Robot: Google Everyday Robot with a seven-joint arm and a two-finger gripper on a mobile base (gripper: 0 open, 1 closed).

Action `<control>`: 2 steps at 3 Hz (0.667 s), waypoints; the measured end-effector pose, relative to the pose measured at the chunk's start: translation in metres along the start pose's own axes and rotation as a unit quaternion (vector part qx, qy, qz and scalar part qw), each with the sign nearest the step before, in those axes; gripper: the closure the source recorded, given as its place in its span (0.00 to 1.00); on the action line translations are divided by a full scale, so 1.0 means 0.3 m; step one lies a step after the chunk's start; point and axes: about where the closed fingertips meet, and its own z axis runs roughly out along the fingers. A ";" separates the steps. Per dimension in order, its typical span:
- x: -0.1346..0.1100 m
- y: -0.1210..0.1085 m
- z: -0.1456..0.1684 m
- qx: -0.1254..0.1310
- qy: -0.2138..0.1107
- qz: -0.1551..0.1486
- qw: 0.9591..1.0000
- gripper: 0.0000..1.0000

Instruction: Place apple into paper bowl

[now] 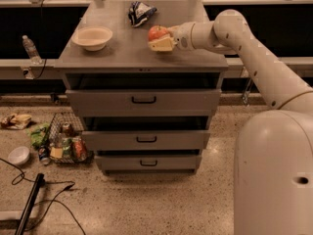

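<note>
red-orange apple [157, 32] sits clamped in the end effector [162, 39] above the cabinet top [122, 50] (right of the paper bowl [92, 37]).

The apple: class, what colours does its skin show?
Red-orange, shown in the camera view: the apple sits in the gripper over the cabinet top.

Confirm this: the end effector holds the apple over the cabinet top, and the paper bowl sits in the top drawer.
Wrong in one respect: the camera view shows the paper bowl standing on the cabinet top, apart from the apple, not in a drawer. The end effector does hold the apple over that top.
</note>
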 end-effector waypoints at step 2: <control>-0.438 0.261 0.142 -0.097 -0.068 -0.111 0.987 1.00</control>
